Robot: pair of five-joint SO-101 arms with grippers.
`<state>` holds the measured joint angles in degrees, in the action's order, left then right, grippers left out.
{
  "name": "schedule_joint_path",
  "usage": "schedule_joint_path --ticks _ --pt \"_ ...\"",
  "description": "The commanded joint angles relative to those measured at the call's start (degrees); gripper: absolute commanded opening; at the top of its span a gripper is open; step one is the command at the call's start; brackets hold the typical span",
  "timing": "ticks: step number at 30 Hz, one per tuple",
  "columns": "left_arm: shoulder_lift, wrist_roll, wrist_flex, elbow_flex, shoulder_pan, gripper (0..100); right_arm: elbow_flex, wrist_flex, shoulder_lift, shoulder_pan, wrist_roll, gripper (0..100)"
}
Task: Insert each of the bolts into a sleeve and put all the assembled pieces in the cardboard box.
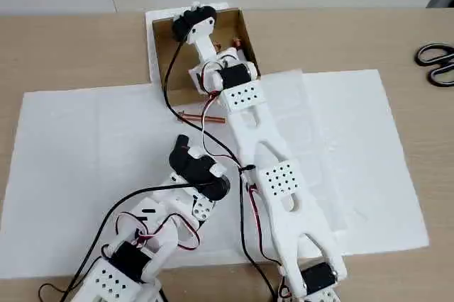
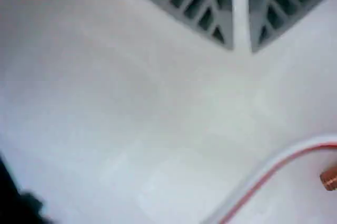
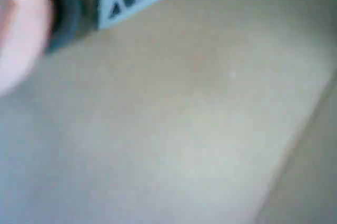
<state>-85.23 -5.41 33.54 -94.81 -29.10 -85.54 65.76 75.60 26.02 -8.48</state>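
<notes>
The cardboard box point(image 1: 160, 50) stands at the back of the table. The right arm stretches up across the paper, and its gripper point(image 1: 193, 20) is inside the box, low over the bare cardboard floor point(image 3: 200, 129). Copper pieces point(image 1: 239, 42) lie at the box's far right side. One copper bolt-and-sleeve piece point(image 1: 202, 116) lies on the white paper just in front of the box. My left gripper point(image 1: 180, 146) hangs shut and empty over the paper, a little nearer than that piece. In the left wrist view the gripper point(image 2: 239, 8) has its jaws close together, and a copper end point(image 2: 329, 177) shows.
A large white paper sheet point(image 1: 85, 146) covers the middle of the wooden table. Scissors point(image 1: 436, 63) lie at the far right edge. Black and red cables point(image 1: 213, 139) run from the right arm across the paper near the loose copper piece.
</notes>
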Motion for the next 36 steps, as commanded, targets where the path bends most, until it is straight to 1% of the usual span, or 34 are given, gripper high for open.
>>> schedule_joint_path --ticks 1,6,11,13,17,20,36 --pt "-0.44 -0.44 -1.23 0.84 -0.44 1 -2.73 0.84 -0.22 0.22 -1.58 37.2" --pt "-0.44 -0.44 -1.23 0.75 -0.44 1 -2.99 0.66 0.92 0.75 -4.84 38.1" --pt "-0.44 -1.14 -1.32 0.75 -0.44 1 -3.08 1.10 0.66 0.57 -4.57 52.6" --pt "-0.44 -1.14 -1.32 0.75 -0.44 1 -3.34 0.31 0.57 0.66 -4.57 55.9" --pt "-0.44 -1.14 -1.32 0.75 -0.44 1 -7.03 -3.38 0.84 -0.13 -4.57 56.1" --pt "-0.44 -1.23 -1.41 0.75 -0.44 1 -10.81 -3.38 0.66 -0.66 -4.66 56.0" --pt "-0.44 -1.23 -1.41 0.75 -0.53 1 -10.81 -3.03 -2.77 -4.44 -5.01 56.0"
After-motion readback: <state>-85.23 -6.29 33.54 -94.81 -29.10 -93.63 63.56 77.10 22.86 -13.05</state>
